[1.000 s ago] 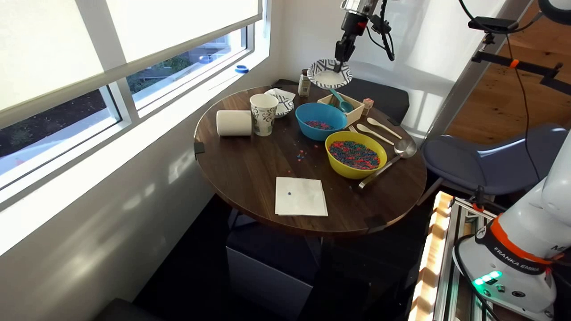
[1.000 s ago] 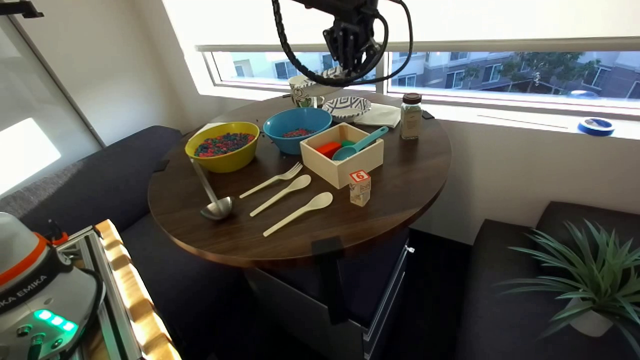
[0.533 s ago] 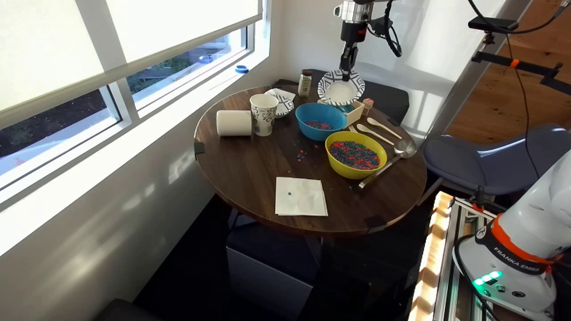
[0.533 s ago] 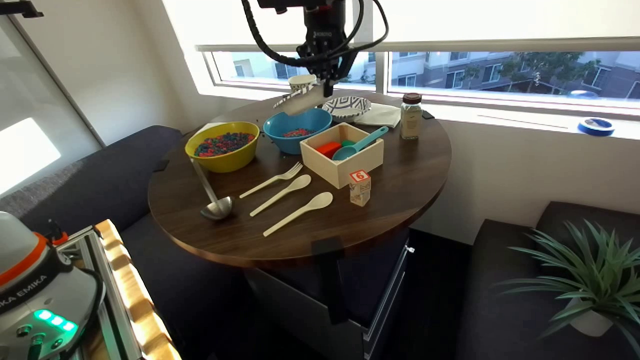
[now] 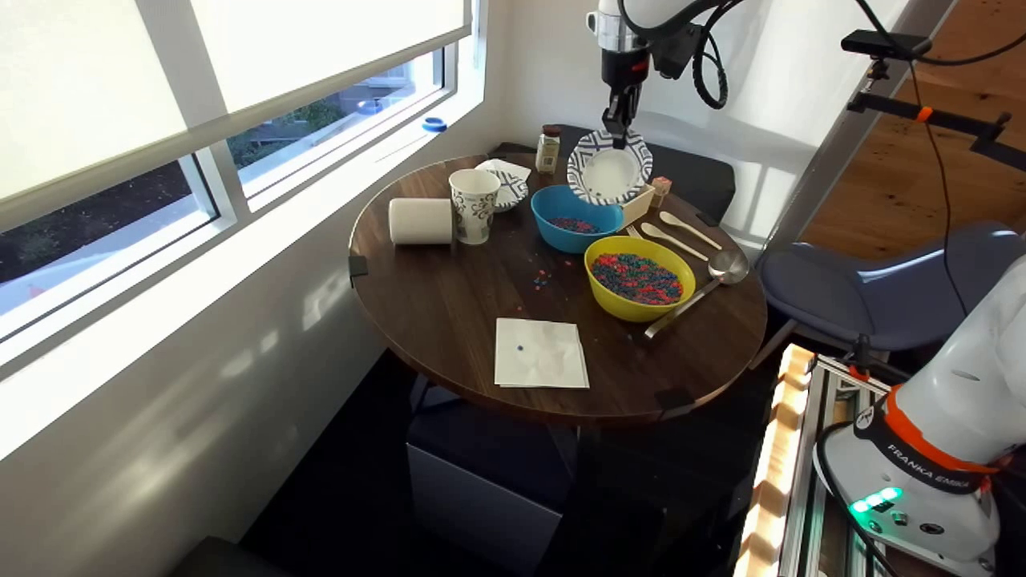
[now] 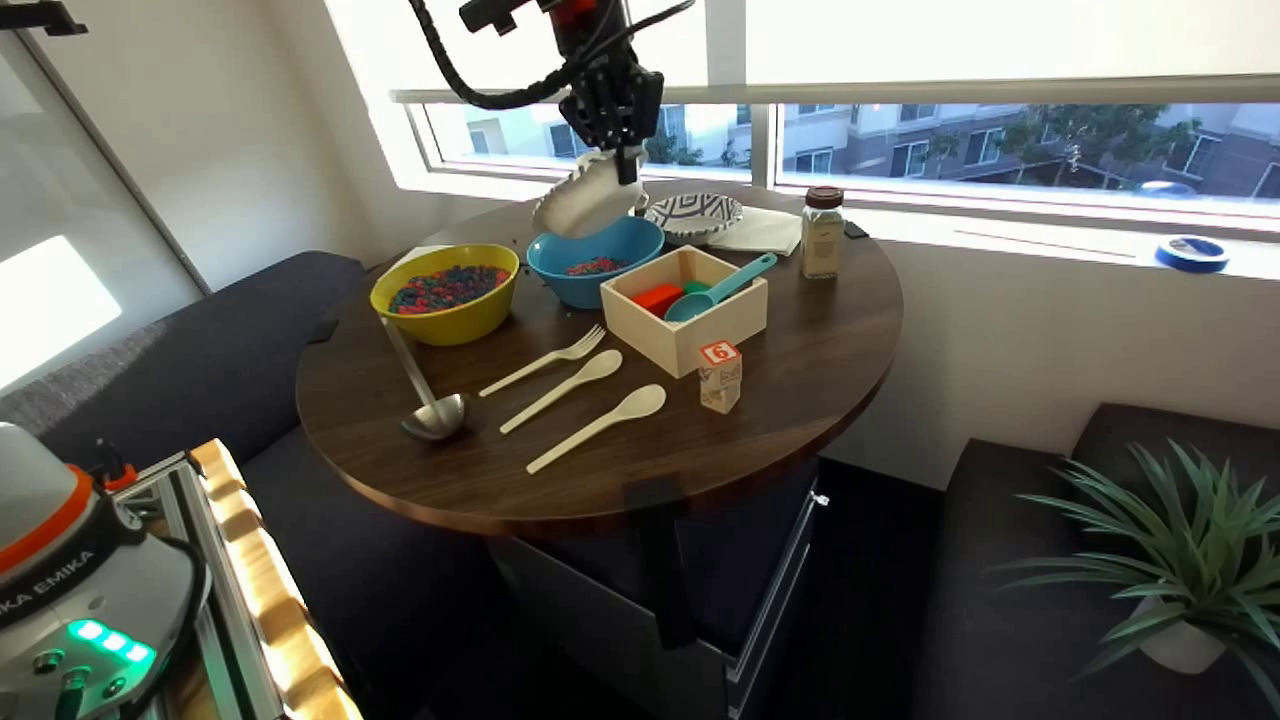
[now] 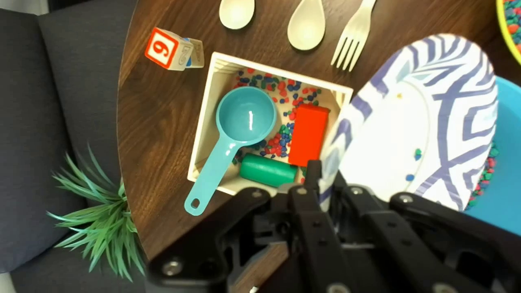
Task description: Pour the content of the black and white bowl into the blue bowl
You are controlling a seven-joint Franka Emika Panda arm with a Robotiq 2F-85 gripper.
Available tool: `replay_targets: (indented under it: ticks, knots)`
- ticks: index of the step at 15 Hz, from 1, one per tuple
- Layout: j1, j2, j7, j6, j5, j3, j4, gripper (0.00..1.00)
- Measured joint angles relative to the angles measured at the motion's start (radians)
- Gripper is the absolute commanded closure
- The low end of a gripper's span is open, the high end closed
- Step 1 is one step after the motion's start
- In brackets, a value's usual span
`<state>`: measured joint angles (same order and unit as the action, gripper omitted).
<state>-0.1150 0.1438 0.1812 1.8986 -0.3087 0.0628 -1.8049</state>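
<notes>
My gripper [image 5: 617, 141] is shut on the rim of the black and white bowl [image 5: 607, 175], a paper bowl with dark zigzag patterning. In an exterior view the gripper [image 6: 626, 168] holds this bowl [image 6: 588, 200] steeply tilted above the blue bowl [image 6: 572, 285]. In the wrist view the rim is pinched between the fingertips [image 7: 327, 177]; a few coloured bits lie on the white inside of the tilted bowl [image 7: 382, 142]. The blue bowl [image 7: 508, 162] is partly hidden behind it there. Red and blue bits lie in the blue bowl [image 5: 561, 236]. I cannot tell whether the bowls touch.
A yellow bowl [image 5: 621, 308] of coloured bits stands beside the blue bowl. A wooden box [image 6: 655, 340] with a teal scoop [image 7: 246, 116] is close by. Another patterned bowl [image 6: 690, 215], a paper cup [image 5: 473, 208], a spice jar [image 6: 822, 240] and a ladle [image 6: 436, 415] are on the table.
The gripper has carried the held bowl toward the blue bowl, and tilted it more steeply. The objects on the table have not visibly moved.
</notes>
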Motion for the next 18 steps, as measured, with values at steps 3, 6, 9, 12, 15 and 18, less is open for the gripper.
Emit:
replay_targets:
  ticks: [3, 6, 9, 12, 15, 18]
  knots:
    - [0.047, -0.004, -0.166, 0.004, -0.085, -0.004, -0.018, 0.99]
    - [0.086, -0.004, -0.321, 0.004, -0.179, -0.006, -0.030, 0.99]
    - [0.117, -0.003, -0.439, 0.003, -0.290, -0.009, -0.035, 0.99]
    - [0.146, -0.001, -0.526, -0.022, -0.414, -0.018, -0.042, 0.99]
    - [0.176, 0.000, -0.588, -0.069, -0.543, -0.038, -0.064, 0.99]
    - [0.204, 0.002, -0.647, -0.130, -0.641, -0.064, -0.091, 0.99]
